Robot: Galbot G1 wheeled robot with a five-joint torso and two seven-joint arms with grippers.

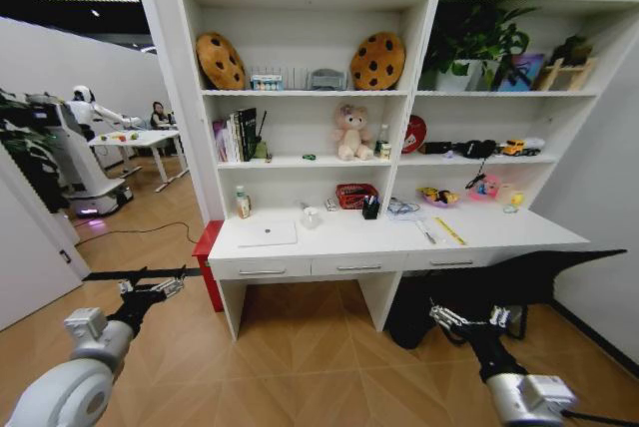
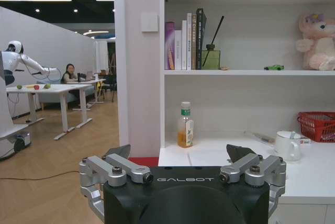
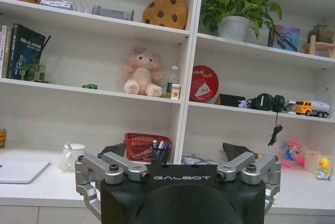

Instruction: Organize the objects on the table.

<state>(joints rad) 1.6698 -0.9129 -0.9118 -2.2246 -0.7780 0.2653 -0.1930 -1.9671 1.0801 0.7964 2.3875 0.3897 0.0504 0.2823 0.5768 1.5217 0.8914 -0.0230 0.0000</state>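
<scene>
Lot: long white table (image 1: 339, 237), flat matte top, shallow drawers with slim metal handles, white panel legs, set under a white shelving unit (image 1: 399, 78). Contents on the top, from the robot's left: small bottle (image 1: 242, 203) of amber liquid with a green cap, standing upright near the back wall; thin silver laptop (image 1: 268, 234), lid closed, lying flat; white mug (image 1: 311, 216), glossy ceramic, rounded, just beside the laptop; red mesh basket (image 1: 352, 196); dark pen cup (image 1: 370, 209) holding pens; yellow ruler (image 1: 450, 230), thin and flat, lying slantwise toward the right end. Tiny green toy car (image 3: 90, 86) sits on the shelf above, well apart from the pink plush bear (image 3: 140, 73). Left end effector (image 1: 152, 289) and right end effector (image 1: 469, 319) both hang low before the table, well short of it, each with fingers spread wide and holding nothing. Risks, as judged: the laptop's thin smooth slab offers little edge to pinch and may slide or scrape; the mug's glazed curve may slip from metal fingers and tip; the tall narrow bottle topples easily if nudged in passing; the ruler lies too flat to lift cleanly. The overhanging shelf edge crowds any reach to the back of the top.
</scene>
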